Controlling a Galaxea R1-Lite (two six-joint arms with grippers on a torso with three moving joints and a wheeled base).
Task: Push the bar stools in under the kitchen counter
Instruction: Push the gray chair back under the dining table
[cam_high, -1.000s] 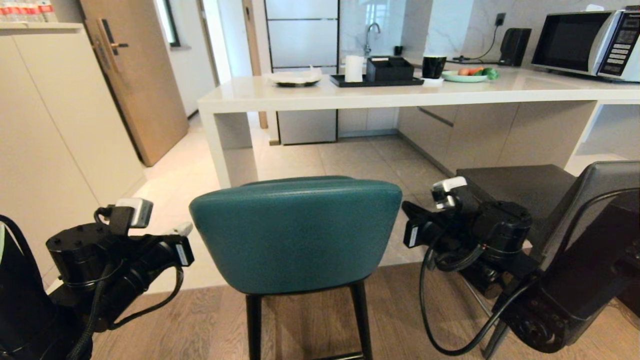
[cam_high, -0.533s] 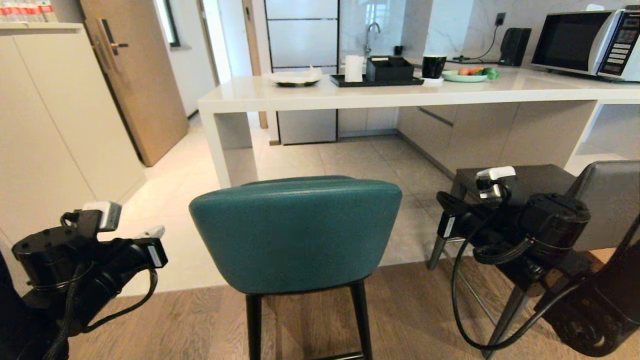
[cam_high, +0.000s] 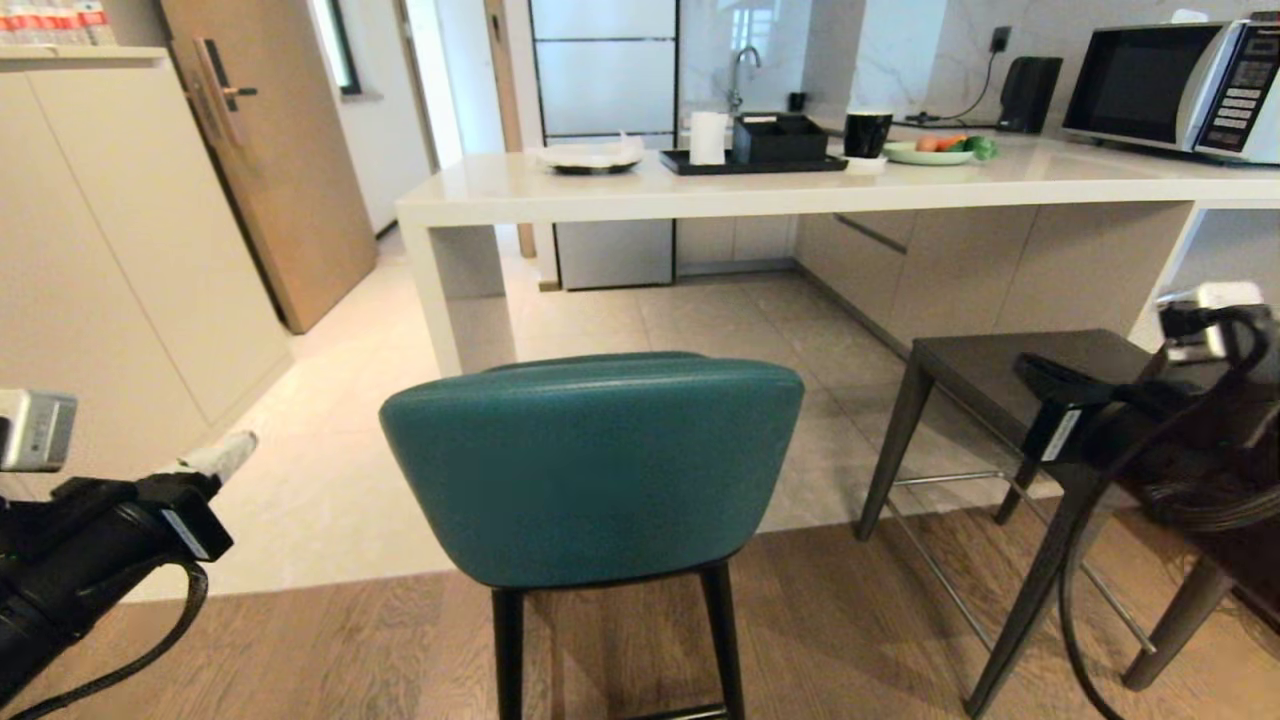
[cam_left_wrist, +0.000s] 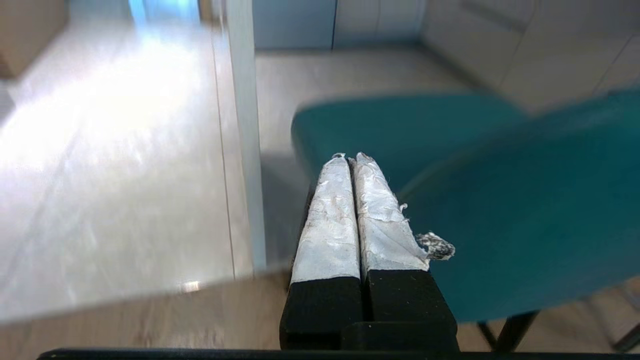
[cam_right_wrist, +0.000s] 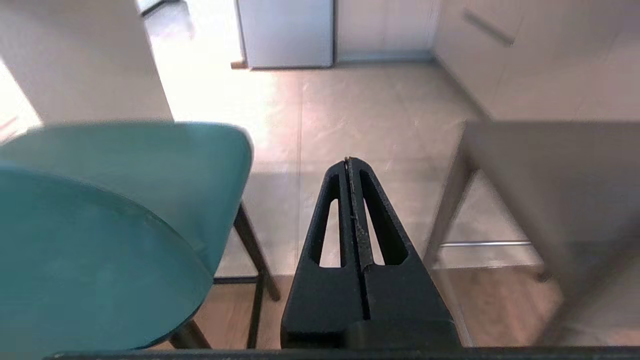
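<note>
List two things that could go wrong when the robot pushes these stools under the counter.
1. Both tools, left tool and right tool, are shut and apart from the teal stool; a one-sided push may turn it.
2. The teal stool faces the counter's side panel; it could bump.

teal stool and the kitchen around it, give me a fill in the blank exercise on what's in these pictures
1. The back of the teal stool faces the robot, and its thin legs are ____ in colour.
2. The left pincer has both fingers pressed ____, gripping nothing.
3. The dark grey stool stands to the ____ of the teal stool in the head view.
4. At the right end of the kitchen counter sits a ____, with a keypad on its side.

Missing words: black; together; right; microwave
</note>
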